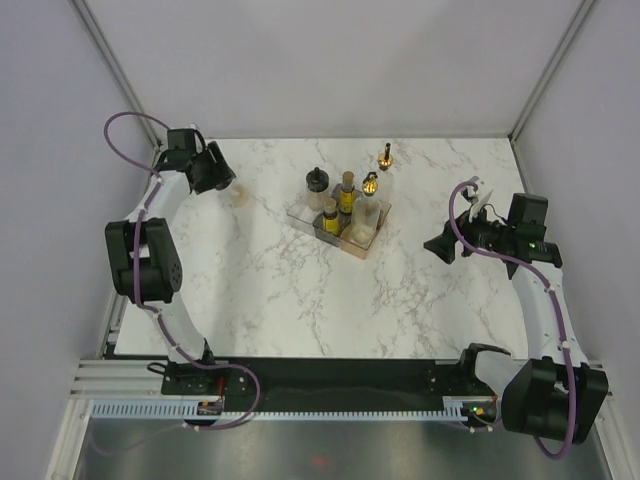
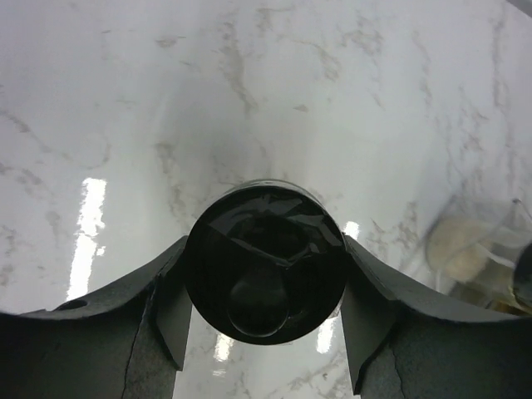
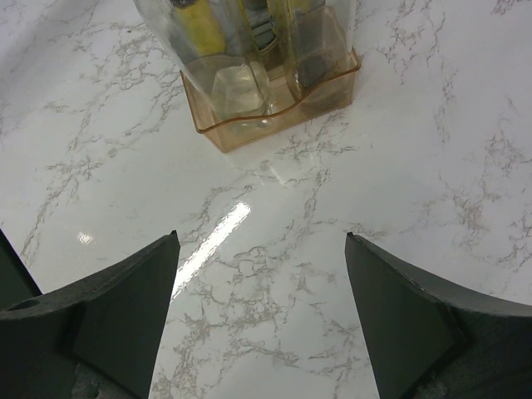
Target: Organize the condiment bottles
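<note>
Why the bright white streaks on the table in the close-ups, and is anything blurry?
Left wrist view: light glares off the glossy table; the black-capped bottle reflects too; a clear object at right is blurred. Right wrist view: one streak. Top view: even light.

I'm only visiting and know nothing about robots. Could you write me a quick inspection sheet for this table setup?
Surface: marble table, glossy, no spills seen.
Job's things: amber bottles and a gold-topped bottle stand in the tray. A second gold-topped one stands in it too. A black-capped bottle is at the tray's far-left corner, unclear whether inside. Another black-capped one is being gripped.
Clutter: nothing seen.
Grippers: left gripper shut on that bottle. Right gripper open over bare table, facing the tray.
Cables: purple cables loop along both arms, away from the bottles.
Surroundings: plain grey walls, metal frame posts.
</note>
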{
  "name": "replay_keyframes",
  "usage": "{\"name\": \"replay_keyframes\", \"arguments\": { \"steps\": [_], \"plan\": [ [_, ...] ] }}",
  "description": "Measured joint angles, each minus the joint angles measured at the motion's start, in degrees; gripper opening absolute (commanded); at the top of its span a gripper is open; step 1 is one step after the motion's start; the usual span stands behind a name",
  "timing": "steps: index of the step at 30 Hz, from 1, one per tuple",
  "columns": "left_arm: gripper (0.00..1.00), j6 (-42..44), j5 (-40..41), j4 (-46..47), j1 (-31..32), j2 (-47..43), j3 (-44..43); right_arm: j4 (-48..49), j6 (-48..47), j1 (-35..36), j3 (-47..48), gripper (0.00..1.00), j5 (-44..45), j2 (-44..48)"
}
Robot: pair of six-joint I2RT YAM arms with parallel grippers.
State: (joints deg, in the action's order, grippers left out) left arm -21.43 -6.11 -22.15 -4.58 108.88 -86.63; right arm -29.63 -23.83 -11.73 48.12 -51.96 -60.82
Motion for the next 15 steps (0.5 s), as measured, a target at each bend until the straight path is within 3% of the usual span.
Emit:
{"name": "replay_keyframes", "arguments": {
  "steps": [7, 15],
  "plan": [
    [0.02, 0.24, -9.73, 2.62, 6.88, -7.61, 4.83, 0.00, 0.00, 0.02, 0.00, 0.90, 0.00, 0.00],
    [0.02, 1.31, -14.19, 2.12, 16.20, -9.97, 4.85, 0.00, 0.00, 0.02, 0.00, 0.90, -0.02, 0.00]
  ]
}}
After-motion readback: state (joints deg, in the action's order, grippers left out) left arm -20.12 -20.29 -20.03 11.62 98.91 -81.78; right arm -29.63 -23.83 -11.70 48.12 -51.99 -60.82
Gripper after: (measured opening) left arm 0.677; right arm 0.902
